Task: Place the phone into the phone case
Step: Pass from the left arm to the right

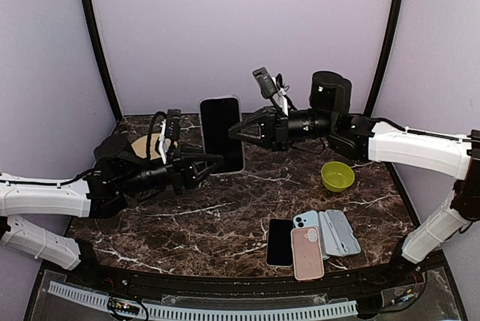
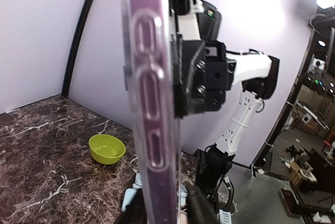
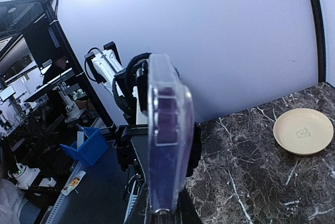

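The tall black-screened, purple-edged phone [image 1: 221, 135] stands upright in the air above the dark marble table [image 1: 172, 216], between the two arms. A clear hard plastic case [image 2: 152, 103] wraps its edge. The left gripper [image 1: 214, 162] is clenched on the phone's lower end. The right gripper [image 1: 235, 130] meets its right edge; whether it pinches or has let go I cannot tell

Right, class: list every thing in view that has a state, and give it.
phone: upright in the air, screen dark, inside the clear case
left gripper: shut on the phone's lower edge
right gripper: shut on the phone's side
bowl: upright, empty
plate: flat, empty
black phone: lying flat, screen dark
pink case: lying flat, back up
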Tool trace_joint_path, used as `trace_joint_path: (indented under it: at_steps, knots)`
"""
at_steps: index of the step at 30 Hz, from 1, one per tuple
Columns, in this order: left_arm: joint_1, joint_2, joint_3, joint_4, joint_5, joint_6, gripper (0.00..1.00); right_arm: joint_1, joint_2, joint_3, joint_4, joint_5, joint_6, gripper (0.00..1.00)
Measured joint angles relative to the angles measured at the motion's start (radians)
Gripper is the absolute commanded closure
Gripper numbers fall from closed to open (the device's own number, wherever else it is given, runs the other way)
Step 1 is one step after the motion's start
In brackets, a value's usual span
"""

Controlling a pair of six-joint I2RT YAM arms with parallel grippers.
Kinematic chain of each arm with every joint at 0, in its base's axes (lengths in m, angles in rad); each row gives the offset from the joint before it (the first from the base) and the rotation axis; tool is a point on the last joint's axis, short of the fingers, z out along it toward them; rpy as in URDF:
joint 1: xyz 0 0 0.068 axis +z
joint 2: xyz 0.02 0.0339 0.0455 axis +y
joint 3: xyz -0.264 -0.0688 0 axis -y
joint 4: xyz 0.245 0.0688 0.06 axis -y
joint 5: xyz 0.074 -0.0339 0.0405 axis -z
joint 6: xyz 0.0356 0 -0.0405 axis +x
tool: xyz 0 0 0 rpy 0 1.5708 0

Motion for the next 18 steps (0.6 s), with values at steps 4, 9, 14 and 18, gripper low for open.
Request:
trace_joint_path:
  at_steps: [4,9,14,18]
  knots:
    - [0.010,-0.023,-0.021,-0.027,-0.171,-0.010,0.33,-0.008,0.015,0.003,-0.063,0.073,0.031,1.00]
    - [0.040,-0.060,-0.012,-0.252,-0.437,0.011,0.29,-0.045,0.101,0.022,-0.136,0.213,0.117,1.00]
    - [0.107,-0.010,0.130,-0.559,-0.609,0.055,0.20,-0.077,0.256,0.098,-0.252,0.418,0.222,1.00]
    - [0.153,0.072,0.237,-0.676,-0.653,0.101,0.16,-0.088,0.395,0.196,-0.337,0.522,0.277,1.00]
